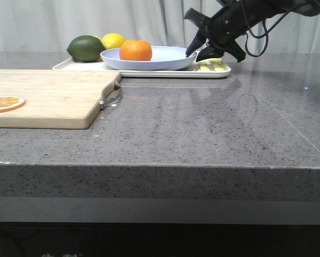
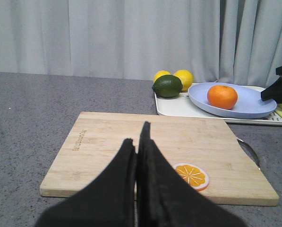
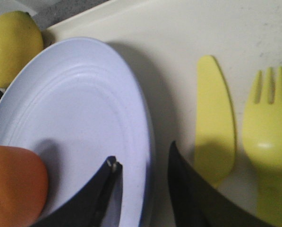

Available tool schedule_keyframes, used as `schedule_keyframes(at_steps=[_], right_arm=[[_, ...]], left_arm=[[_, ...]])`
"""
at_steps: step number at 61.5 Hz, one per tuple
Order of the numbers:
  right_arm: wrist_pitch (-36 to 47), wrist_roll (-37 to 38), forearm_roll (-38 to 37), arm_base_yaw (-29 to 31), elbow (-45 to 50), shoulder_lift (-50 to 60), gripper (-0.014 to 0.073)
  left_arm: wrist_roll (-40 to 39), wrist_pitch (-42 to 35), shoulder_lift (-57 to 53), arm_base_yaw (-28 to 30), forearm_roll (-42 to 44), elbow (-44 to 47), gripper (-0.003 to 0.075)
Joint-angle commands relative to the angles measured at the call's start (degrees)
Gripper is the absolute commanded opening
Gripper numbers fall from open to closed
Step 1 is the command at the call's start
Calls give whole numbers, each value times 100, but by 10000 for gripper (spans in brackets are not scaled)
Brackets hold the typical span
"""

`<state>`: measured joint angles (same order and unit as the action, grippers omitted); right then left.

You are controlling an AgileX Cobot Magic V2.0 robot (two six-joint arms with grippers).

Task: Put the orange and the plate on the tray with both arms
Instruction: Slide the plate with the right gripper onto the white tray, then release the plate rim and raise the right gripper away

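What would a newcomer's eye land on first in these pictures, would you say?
Probably the orange sitting in the pale-blue plate on the cream tray at the far side of the table, with the right hand open astride the plate's rim. Next, the wooden cutting board at near left, carrying an orange slice, and the left hand shut above it.

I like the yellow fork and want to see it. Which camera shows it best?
The right wrist view: the yellow fork lies close up on the tray, prongs clear, beside a yellow knife. The front view shows only a low yellow sliver behind the right gripper. The left wrist view shows just a yellow-green streak at its edge.
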<state>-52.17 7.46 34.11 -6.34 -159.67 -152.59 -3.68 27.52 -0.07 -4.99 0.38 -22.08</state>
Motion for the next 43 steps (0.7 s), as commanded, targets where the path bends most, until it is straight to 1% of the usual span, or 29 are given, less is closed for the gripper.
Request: schedule_keyframes(at_steps=[1,5,9,15,23,33,43], right_arm=[[9,-43,155,126,-273,831,288],[-285,-43,21,202,-323,1009,270],[-601,-43,-144,261,-329,1206,224],[-1228,-43,-551,297,-329,1485,101],[-1965,-43,-1370,297,-329,1744,-73],[-2435,-122,-1812,297,-329,1954,-61],[-2447,-300,-1976,290,-323,2187,-61]], left_arm=[[-40,-530,80,4,-38,-141,-18],[-40,-530,80,4,-38,-141,-18],[-40,-530,80,4,-38,-141,-18],[-40,-530,80,4,-38,-141,-18],[-40,-530,80,4,-38,-141,-18],[-40,-530,80,4,-38,-141,-18],[-40,-551,80,4,-38,-141,-18]])
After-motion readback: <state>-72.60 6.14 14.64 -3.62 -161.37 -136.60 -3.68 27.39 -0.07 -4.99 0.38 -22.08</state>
